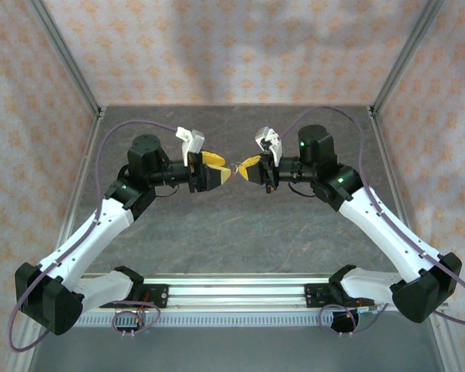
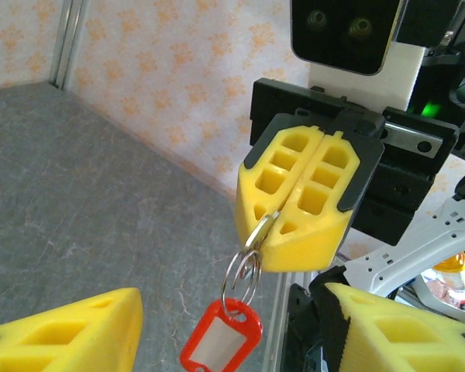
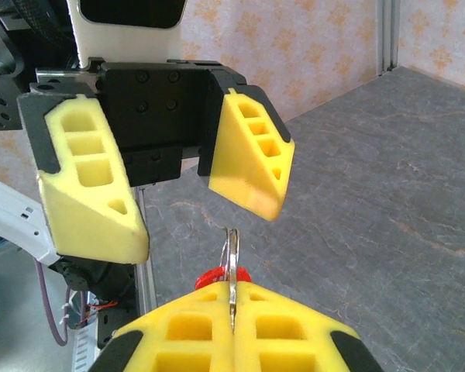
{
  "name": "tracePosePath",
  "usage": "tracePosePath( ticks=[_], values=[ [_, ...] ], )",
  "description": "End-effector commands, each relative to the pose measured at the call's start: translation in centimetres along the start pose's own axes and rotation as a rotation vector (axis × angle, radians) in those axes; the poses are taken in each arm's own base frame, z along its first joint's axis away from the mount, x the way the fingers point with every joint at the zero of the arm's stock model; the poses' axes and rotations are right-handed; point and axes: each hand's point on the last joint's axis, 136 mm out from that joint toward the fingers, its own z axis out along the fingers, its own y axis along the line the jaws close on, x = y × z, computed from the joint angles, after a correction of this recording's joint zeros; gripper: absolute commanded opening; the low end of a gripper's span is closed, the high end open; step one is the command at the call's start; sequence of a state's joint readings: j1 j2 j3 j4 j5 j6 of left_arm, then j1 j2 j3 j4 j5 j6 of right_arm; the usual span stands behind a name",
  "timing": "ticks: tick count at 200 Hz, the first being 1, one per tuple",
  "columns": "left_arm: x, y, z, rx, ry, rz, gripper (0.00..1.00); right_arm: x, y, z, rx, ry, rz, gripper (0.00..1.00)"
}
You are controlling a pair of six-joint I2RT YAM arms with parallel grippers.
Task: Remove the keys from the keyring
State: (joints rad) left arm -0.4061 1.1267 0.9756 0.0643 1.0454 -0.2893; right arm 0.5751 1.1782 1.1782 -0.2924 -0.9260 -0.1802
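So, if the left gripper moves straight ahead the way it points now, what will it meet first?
Probably the keyring and its red tag, hanging from the shut jaws of the right gripper, in line with the open left gripper. The right gripper itself sits just behind; depth is unclear.

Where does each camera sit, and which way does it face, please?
Top external: above and behind the robot, looking down at the table; left arm, right arm, left tool facing right tool.
Left wrist: on the left arm, facing the shut right tool pinching the keyring; own fingers below.
Right wrist: faces the open left tool; own fingers pinch the keyring.
Shared: keyring.
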Motion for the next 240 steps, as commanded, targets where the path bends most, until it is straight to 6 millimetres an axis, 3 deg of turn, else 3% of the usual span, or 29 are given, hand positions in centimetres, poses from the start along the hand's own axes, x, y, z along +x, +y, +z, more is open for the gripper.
tracePosePath(
  ticks=[1,84,98,114,140,179,215,240],
  values=[
    [-1.7,-1.5,0.2,0.063,-0.021,0.044,0.58,-1.3,0.8,-0.4,-0.034,-0.024,-0.021,0.00],
    [-1.7,-1.8,0.4,0.073,-0.001,0.045,0.33,-1.0,0.5,0.3,-0.051,-0.011,0.001,0.00],
    [-1.6,-1.7,0.4,0.070,0.003,0.043,0.34,-0.9,0.5,0.3,-0.052,-0.012,0.003,0.00],
    [-1.4,-1.4,0.3,0.050,0.009,0.049,0.48,-1.0,0.6,0.3,-0.058,-0.014,0.002,0.00],
    [-0.9,-1.1,0.4,0.042,0.026,0.048,0.50,-1.3,0.9,0.1,-0.069,-0.025,0.001,0.00],
    [-0.8,-1.3,0.5,0.057,0.034,0.041,0.36,-1.8,1.1,-0.1,-0.069,-0.037,0.000,0.00],
    [-0.6,-1.3,0.5,0.058,0.038,0.042,0.34,-1.9,1.2,-0.1,-0.074,-0.042,0.002,0.00],
    [-0.6,-1.3,0.5,0.058,0.041,0.041,0.27,-2.1,1.3,-0.1,-0.076,-0.046,0.003,0.00]
  ],
)
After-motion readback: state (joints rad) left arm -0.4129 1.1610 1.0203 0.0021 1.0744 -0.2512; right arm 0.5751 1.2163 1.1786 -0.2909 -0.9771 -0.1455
